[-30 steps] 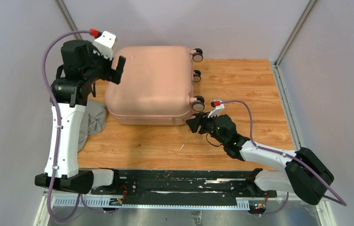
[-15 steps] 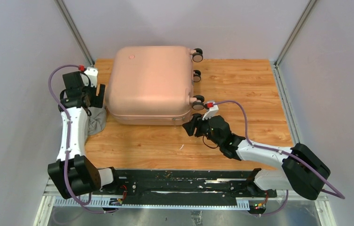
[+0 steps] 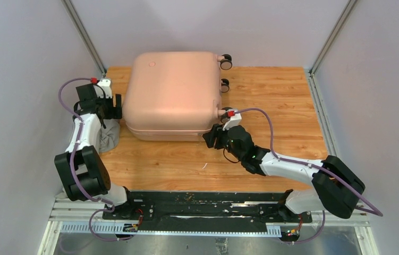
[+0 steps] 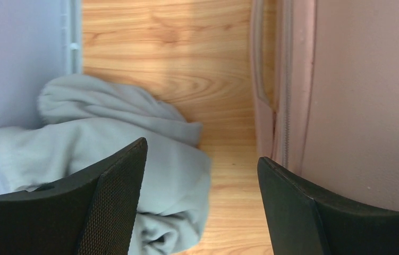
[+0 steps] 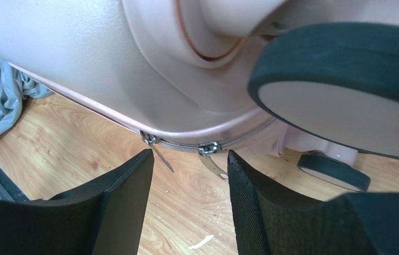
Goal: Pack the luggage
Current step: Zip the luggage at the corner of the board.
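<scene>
No readable text, label, brand, number or sign appeared on the luggage (image 3: 171, 93), the table (image 3: 271, 106), or anything else in any view.

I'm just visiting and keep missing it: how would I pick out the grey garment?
Start at the pink suitcase lying flat on the wooden table. By its left side, against the wall, a crumpled grey garment lies below the left gripper. It is the only soft, grey thing beside hard pink shell and black arm.
</scene>
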You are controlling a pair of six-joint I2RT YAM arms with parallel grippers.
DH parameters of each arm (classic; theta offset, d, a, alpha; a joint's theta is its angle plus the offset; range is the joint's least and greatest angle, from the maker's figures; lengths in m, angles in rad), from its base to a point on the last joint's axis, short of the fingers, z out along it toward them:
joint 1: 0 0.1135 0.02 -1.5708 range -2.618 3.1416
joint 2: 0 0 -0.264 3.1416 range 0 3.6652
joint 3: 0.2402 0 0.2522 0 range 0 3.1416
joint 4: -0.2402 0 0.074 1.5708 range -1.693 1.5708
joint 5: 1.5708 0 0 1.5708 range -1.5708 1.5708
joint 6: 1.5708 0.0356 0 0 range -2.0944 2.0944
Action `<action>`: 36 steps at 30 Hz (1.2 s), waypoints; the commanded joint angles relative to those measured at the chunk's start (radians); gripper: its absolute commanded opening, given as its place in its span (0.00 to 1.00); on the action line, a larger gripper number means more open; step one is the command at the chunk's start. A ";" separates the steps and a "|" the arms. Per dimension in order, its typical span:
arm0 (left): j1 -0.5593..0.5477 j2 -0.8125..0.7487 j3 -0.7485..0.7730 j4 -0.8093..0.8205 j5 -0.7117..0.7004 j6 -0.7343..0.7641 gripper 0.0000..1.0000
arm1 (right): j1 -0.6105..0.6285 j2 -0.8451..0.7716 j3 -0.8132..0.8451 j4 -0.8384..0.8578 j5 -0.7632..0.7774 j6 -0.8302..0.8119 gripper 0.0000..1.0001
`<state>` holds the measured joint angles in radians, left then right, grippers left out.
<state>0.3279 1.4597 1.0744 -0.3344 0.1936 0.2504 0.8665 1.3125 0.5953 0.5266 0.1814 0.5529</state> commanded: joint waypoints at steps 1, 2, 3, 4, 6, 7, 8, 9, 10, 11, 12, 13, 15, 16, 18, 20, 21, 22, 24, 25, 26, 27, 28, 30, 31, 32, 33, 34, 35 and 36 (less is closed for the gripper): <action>-0.034 -0.019 -0.063 0.006 0.232 -0.078 0.81 | 0.015 -0.013 0.005 -0.015 0.107 -0.066 0.57; -0.032 -0.026 -0.071 0.007 0.226 -0.077 0.80 | 0.011 -0.021 -0.001 -0.014 0.114 -0.087 0.56; -0.032 -0.032 -0.074 0.003 0.224 -0.071 0.80 | 0.003 -0.028 -0.005 -0.010 0.104 -0.112 0.56; -0.032 -0.038 -0.074 -0.005 0.230 -0.067 0.80 | -0.008 -0.033 -0.008 -0.007 0.087 -0.134 0.55; -0.032 -0.056 -0.081 -0.013 0.250 -0.075 0.80 | -0.042 -0.033 -0.006 -0.013 0.030 -0.174 0.52; -0.033 -0.066 -0.088 -0.008 0.257 -0.083 0.80 | -0.060 -0.035 -0.002 -0.031 0.008 -0.187 0.51; -0.032 -0.078 -0.096 -0.002 0.261 -0.090 0.80 | -0.078 -0.038 0.000 -0.049 -0.014 -0.200 0.51; -0.033 -0.084 -0.100 0.002 0.263 -0.094 0.80 | -0.091 -0.046 0.002 -0.068 -0.027 -0.210 0.50; -0.032 -0.088 -0.101 0.001 0.263 -0.097 0.79 | -0.098 -0.055 0.000 -0.083 -0.027 -0.222 0.50; -0.032 -0.090 -0.102 -0.001 0.264 -0.097 0.79 | -0.102 -0.068 -0.004 -0.089 -0.026 -0.233 0.50; -0.032 -0.090 -0.105 0.000 0.262 -0.097 0.78 | -0.103 -0.079 -0.006 -0.100 -0.021 -0.241 0.50; -0.032 -0.091 -0.110 0.003 0.261 -0.097 0.78 | -0.103 -0.082 -0.008 -0.104 -0.019 -0.242 0.50; -0.032 -0.086 -0.124 0.013 0.262 -0.100 0.77 | -0.104 -0.079 -0.011 -0.103 -0.021 -0.236 0.49; -0.032 -0.081 -0.129 0.017 0.261 -0.101 0.77 | -0.103 -0.075 -0.012 -0.103 -0.026 -0.231 0.49; -0.033 -0.071 -0.134 0.024 0.257 -0.100 0.76 | -0.103 -0.060 -0.010 -0.101 -0.039 -0.211 0.48; -0.033 -0.061 -0.136 0.026 0.250 -0.095 0.76 | -0.101 -0.042 -0.009 -0.093 -0.055 -0.195 0.47; -0.032 -0.058 -0.136 0.027 0.250 -0.092 0.75 | -0.102 -0.036 -0.009 -0.090 -0.061 -0.188 0.47; -0.033 -0.055 -0.136 0.027 0.249 -0.090 0.75 | -0.100 -0.030 -0.011 -0.089 -0.065 -0.178 0.47; -0.034 -0.051 -0.137 0.029 0.250 -0.090 0.75 | -0.100 -0.025 -0.015 -0.083 -0.067 -0.161 0.46; -0.033 -0.051 -0.137 0.030 0.252 -0.091 0.75 | -0.100 -0.023 -0.017 -0.079 -0.071 -0.153 0.46; -0.033 -0.050 -0.138 0.033 0.254 -0.095 0.74 | -0.100 -0.020 -0.017 -0.078 -0.079 -0.145 0.46; -0.033 -0.049 -0.140 0.034 0.260 -0.098 0.74 | -0.099 -0.016 -0.017 -0.077 -0.085 -0.140 0.46; -0.033 -0.047 -0.142 0.035 0.264 -0.100 0.74 | -0.096 -0.009 -0.016 -0.076 -0.088 -0.135 0.46; -0.032 -0.048 -0.143 0.037 0.268 -0.103 0.74 | -0.094 0.003 -0.015 -0.072 -0.095 -0.134 0.47; -0.032 -0.047 -0.142 0.035 0.268 -0.102 0.73 | -0.094 0.008 -0.017 -0.069 -0.095 -0.137 0.48; -0.033 -0.049 -0.142 0.034 0.268 -0.102 0.73 | -0.094 0.013 -0.018 -0.068 -0.097 -0.139 0.50; -0.033 -0.051 -0.140 0.032 0.268 -0.100 0.73 | -0.094 0.014 -0.020 -0.065 -0.098 -0.140 0.51; -0.034 -0.051 -0.139 0.031 0.268 -0.099 0.73 | -0.095 0.016 -0.022 -0.062 -0.100 -0.141 0.52; -0.033 -0.053 -0.138 0.029 0.267 -0.098 0.73 | -0.095 0.016 -0.026 -0.057 -0.103 -0.145 0.53; -0.032 -0.052 -0.136 0.029 0.267 -0.099 0.73 | -0.095 0.016 -0.029 -0.049 -0.112 -0.149 0.53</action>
<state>0.3222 1.3983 0.9516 -0.2802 0.3771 0.1493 0.7784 1.2800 0.5907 0.4446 0.1184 0.4000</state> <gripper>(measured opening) 0.732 0.521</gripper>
